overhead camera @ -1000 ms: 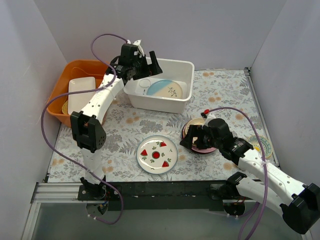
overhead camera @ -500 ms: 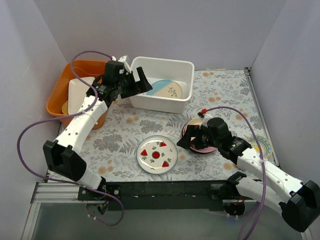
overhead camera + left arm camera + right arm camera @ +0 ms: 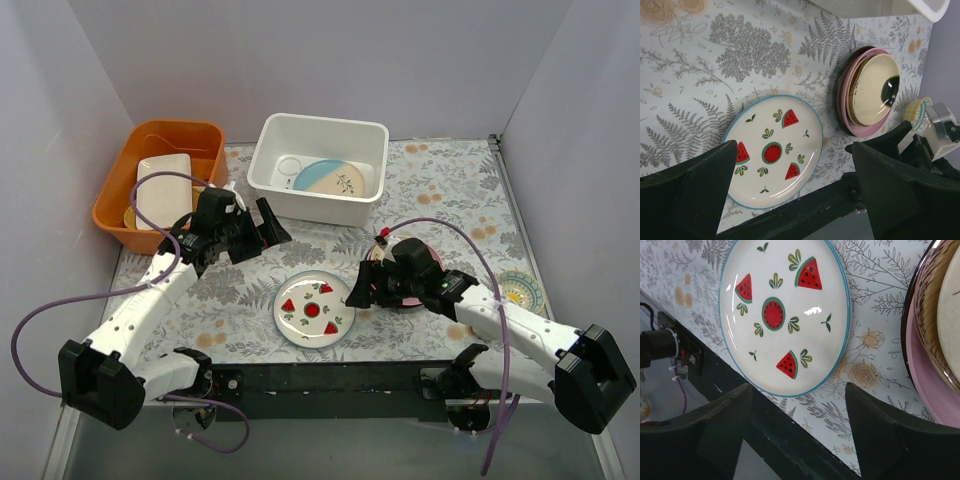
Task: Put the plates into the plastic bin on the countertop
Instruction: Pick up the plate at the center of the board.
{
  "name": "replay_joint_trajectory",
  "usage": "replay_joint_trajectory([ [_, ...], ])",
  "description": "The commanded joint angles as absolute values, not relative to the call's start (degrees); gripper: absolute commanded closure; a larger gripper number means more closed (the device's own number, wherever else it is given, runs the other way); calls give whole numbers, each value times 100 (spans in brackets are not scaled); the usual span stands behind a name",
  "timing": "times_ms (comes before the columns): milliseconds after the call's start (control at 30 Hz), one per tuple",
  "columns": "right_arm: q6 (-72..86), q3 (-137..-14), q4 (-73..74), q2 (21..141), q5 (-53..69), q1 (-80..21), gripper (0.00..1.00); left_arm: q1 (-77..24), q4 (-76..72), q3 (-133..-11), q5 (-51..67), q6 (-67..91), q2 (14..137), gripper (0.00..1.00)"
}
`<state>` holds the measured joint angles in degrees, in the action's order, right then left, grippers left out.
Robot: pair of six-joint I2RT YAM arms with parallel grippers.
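Now, starting on my left: the left claw (image 3: 262, 228) has come away from the plastic bin (image 3: 318, 208), where it hung a second ago, and swung back toward the near side. It hovers over the countertop (image 3: 450, 190), with the orange tub (image 3: 112, 208) behind its wrist and the bin off on the far side of its fingers. The cream-and-blue plate (image 3: 335, 178) lies flat inside that bin, so I judge one plate delivered and this arm free for another. Its fingers are spread wide, with nothing between them and nothing touched. Through its wrist camera the watermelon plate (image 3: 772, 150) lies on the counter just ahead, framed between the two fingers.

Further right, the right claw (image 3: 362, 285) has shifted too. It sat over the stack (image 3: 867, 90) a second ago and has slid leftward, so it now hangs between the stack and the watermelon plate. Its fingers are likewise parted wide and empty, and I see no contact with either. From its wrist camera the watermelon plate fills the space ahead of the fingertips, while the pink plate (image 3: 935, 390) of the stack shows beside the claw at the edge of that view.

Both claws face the same plate, so I reckon it goes next. The stack is untouched, so most of the job remains.
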<state>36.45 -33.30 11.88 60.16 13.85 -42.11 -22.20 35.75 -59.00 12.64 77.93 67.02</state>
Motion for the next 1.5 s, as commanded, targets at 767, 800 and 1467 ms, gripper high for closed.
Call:
replay_joint_trajectory([
  [767, 3973, -3894, 1547, 7831, -105, -5106, 49, -2206, 3710, -3437, 1468, 8859, 4852, 2],
  [800, 3973, -3885, 1521, 7857, -123, -5106, 51, -2206, 3674, -3297, 1503, 8903, 4834, 3],
  [1467, 3999, -3551, 1028, 8367, -44, -5106, 92, -2408, 3252, -2733, 1503, 9422, 5220, 9],
])
